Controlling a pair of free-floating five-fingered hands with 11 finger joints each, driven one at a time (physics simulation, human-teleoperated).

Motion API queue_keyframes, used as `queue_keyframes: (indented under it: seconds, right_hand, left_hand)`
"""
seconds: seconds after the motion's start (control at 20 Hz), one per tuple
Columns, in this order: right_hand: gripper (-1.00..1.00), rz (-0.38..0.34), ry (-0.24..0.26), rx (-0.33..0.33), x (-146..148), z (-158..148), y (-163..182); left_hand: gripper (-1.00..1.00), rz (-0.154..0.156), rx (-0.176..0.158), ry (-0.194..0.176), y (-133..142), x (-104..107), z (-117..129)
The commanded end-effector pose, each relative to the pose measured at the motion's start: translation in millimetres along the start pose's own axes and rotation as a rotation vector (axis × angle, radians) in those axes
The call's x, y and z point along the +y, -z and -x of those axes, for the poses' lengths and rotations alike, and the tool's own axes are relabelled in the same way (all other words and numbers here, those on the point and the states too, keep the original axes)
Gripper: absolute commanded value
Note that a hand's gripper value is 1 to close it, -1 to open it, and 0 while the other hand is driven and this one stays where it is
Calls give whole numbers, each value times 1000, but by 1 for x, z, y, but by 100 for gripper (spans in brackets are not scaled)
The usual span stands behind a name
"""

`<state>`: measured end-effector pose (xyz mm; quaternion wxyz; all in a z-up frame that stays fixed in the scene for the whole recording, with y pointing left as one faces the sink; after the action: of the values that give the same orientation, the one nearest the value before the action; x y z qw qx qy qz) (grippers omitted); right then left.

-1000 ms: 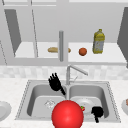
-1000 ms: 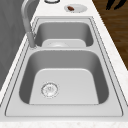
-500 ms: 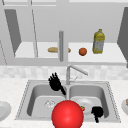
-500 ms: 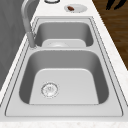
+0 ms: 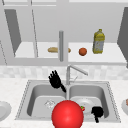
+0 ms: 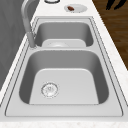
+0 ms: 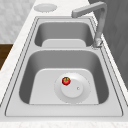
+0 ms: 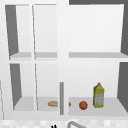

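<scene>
Tomato (image 5: 82,108) on sink plate (image 5: 86,103), just left of right robot hand (image 5: 97,112)

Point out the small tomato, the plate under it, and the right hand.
tomato (image 7: 66,80), right side view, on its red body.
plate (image 7: 82,96), right side view, on its bare rim, in the near basin.
right hand (image 5: 97,111), front view, on the palm, over the sink's front right edge.

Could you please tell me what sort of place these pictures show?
Most likely a kitchen: a double sink with a faucet is set in a pale counter, and the open cabinet above holds a yellow bottle, an orange fruit and bread.
</scene>
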<state>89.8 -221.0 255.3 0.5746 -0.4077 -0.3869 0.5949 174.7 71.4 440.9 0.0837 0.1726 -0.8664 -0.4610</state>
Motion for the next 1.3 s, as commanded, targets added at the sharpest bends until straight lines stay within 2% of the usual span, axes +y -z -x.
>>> queue_keyframes:
  seconds: [0.0, 0.2, 0.4, 1.25]
  right_hand:
    - [0, 0, 0, 0, 0, 0, 0]
    - [0, 0, 0, 0, 0, 0, 0]
    - [0, 0, 0, 0, 0, 0, 0]
    - [0, 0, 0, 0, 0, 0, 0]
  left_hand:
    - [-100, -97, 35, -24, 10, 7, 10]
    - [-100, -96, 46, -9, 19, 15, 18]
    - [-100, -118, 54, 19, 24, 11, 20]
    - [-100, -164, 78, 15, 42, 1, 25]
